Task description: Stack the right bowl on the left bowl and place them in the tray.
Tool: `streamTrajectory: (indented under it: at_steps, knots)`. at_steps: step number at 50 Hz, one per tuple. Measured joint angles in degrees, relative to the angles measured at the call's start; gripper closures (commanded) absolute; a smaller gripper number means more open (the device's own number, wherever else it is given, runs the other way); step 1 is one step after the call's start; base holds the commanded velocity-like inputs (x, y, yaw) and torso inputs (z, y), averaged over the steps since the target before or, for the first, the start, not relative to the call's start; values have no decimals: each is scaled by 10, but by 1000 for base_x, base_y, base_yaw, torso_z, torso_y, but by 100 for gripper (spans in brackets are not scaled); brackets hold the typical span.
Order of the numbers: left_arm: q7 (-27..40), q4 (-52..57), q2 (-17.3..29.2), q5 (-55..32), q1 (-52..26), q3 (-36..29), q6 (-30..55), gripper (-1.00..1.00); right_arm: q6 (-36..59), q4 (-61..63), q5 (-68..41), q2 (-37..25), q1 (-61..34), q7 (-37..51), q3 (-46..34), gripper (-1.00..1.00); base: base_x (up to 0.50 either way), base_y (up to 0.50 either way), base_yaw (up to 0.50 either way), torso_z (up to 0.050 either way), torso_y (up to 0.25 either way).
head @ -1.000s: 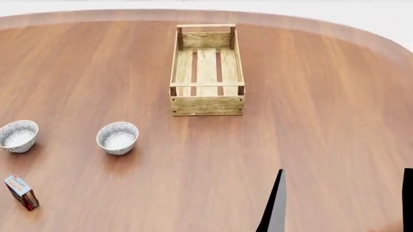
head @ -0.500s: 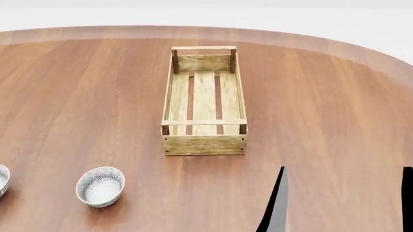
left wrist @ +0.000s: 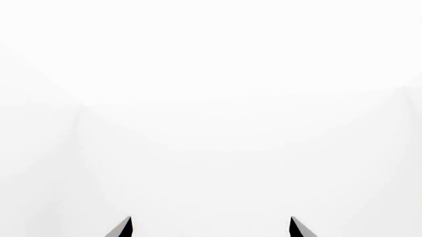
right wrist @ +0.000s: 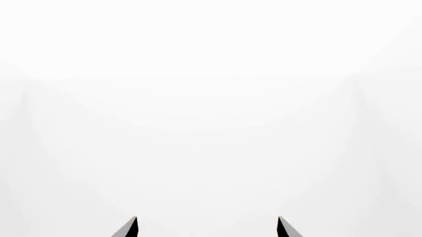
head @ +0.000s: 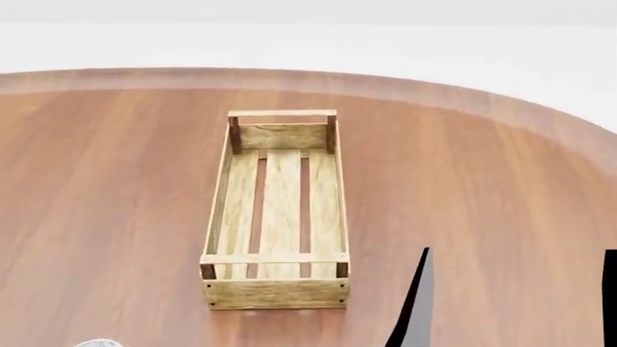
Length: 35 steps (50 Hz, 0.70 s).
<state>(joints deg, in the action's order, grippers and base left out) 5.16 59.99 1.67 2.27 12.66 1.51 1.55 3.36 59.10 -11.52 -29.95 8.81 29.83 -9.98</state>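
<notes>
Both grippers' dark fingertips (left wrist: 130, 227) (right wrist: 134, 226) spread, empty — view tilted up since before, long light-wood slatted tray (head: 277, 213) now centre-frame, speckled bowl (head: 98, 343) nearly lost at bottom-left edge — no grasp started.

Right gripper (head: 511, 303): two dark fingers set wide apart, nothing between them. Left gripper (left wrist: 211, 228): tips likewise spread, nothing held, out of the head view.

Tray (head: 277, 217) sat lengthwise mid-table (head: 482, 188).
A bowl rim (head: 100, 343) barely showed at the near edge, left of the tray (mostly cut off).
</notes>
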Motion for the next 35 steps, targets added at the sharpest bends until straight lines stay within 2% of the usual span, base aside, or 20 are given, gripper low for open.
streamTrajectory:
  at_steps: [12,35]
  knots:
    - [-1,0,0,0,-1,2,-1,-100,12,2,24,-12,-8,6,-24,-100,500,-44,0,0,1]
    - [-3,0,-1,5,0,-1,-3,-100,48,4,106,-18,-21,-2,-78,-100,500,221,0,0,0]
